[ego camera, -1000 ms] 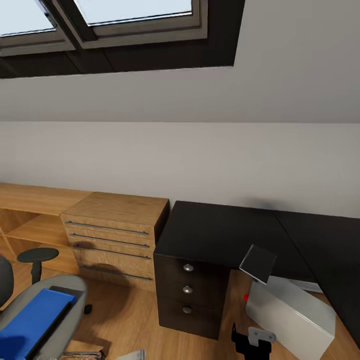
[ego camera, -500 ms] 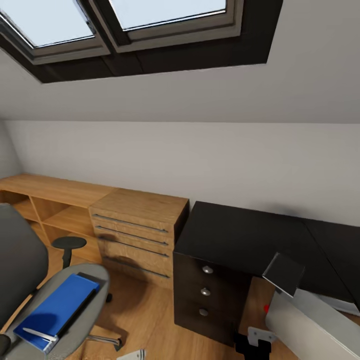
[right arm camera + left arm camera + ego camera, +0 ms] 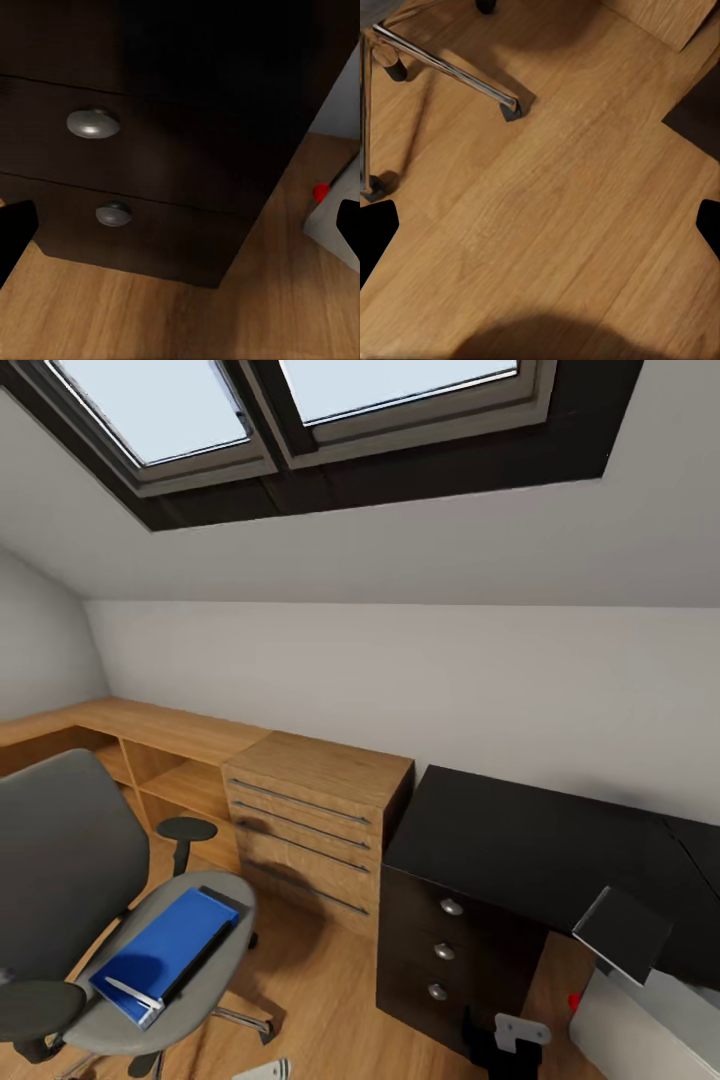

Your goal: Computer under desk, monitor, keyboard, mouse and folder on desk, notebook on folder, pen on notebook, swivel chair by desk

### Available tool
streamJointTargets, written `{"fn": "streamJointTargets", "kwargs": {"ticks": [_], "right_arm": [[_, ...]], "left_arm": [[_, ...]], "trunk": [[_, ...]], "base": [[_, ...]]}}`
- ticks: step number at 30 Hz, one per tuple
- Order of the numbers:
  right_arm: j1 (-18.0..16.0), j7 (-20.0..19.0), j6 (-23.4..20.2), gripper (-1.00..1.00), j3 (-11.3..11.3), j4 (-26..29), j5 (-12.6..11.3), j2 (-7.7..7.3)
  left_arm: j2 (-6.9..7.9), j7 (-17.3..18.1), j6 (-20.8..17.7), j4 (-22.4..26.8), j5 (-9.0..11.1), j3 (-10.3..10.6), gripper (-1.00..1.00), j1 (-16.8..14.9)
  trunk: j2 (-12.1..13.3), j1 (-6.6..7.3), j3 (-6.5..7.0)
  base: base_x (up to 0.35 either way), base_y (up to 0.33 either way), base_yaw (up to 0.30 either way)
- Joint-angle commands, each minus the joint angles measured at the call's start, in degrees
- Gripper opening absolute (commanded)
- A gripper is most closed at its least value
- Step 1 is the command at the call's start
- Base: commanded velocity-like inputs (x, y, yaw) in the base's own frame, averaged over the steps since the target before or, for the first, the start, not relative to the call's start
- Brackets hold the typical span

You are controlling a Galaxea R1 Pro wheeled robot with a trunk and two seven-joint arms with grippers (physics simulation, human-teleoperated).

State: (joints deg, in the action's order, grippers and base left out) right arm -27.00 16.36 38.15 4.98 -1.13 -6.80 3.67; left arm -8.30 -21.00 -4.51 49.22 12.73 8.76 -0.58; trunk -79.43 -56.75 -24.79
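Observation:
The swivel chair (image 3: 60, 860) stands at the left of the head view, apart from the desk (image 3: 540, 850). On its grey seat lies the blue folder (image 3: 165, 952), with the white pen (image 3: 130, 993) across its near end. The grey computer (image 3: 640, 1035), with a red light, leans on the floor by the desk's dark drawer unit (image 3: 450, 950). My right gripper (image 3: 180, 229) is open in front of the drawer unit (image 3: 150, 150). Over bare floor, my left gripper (image 3: 540, 229) is open near the chair's chrome base (image 3: 442, 67).
A light wooden drawer cabinet (image 3: 315, 820) stands between chair and desk, with a low wooden shelf (image 3: 150, 745) running left along the wall. Black-framed skylights (image 3: 300, 420) sit in the sloped ceiling. Wood floor (image 3: 310, 1000) lies open between chair and drawer unit.
The head camera has swung left, so everything has shifted right in the picture. The chair's back, the whole folder and the pen have come into view.

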Motion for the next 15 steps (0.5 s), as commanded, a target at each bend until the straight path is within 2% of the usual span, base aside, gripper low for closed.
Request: {"fn": "streamJointTargets", "kwargs": {"ticks": [1,3,9,15], "right_arm": [[-0.1,0.1,0.3,1.00,0.5,-0.1,-0.6,0.02],[-0.1,0.1,0.3,1.00,0.5,-0.1,-0.2,0.07],[-0.1,0.1,0.3,1.00,0.5,-0.2,3.1,0.07],[0.0,0.1,0.3,1.00,0.5,-0.2,3.4,0.12]], "left_arm": [[0.04,-0.4,-0.2,0.1,0.4,0.2,1.00,0.0],[0.04,-0.4,-0.2,0.1,0.4,0.2,1.00,0.0],[0.04,-0.4,-0.2,0.1,0.4,0.2,1.00,0.0],[0.04,-0.4,-0.2,0.1,0.4,0.2,1.00,0.0]], "trunk": [[0.0,0.00,-0.07],[0.0,0.00,-0.07],[0.0,0.00,-0.08],[0.0,0.00,-0.08]], "base": [[0.000,0.000,0.068],[0.000,0.000,0.018],[0.000,0.000,0.017],[0.000,0.000,0.212]]}}
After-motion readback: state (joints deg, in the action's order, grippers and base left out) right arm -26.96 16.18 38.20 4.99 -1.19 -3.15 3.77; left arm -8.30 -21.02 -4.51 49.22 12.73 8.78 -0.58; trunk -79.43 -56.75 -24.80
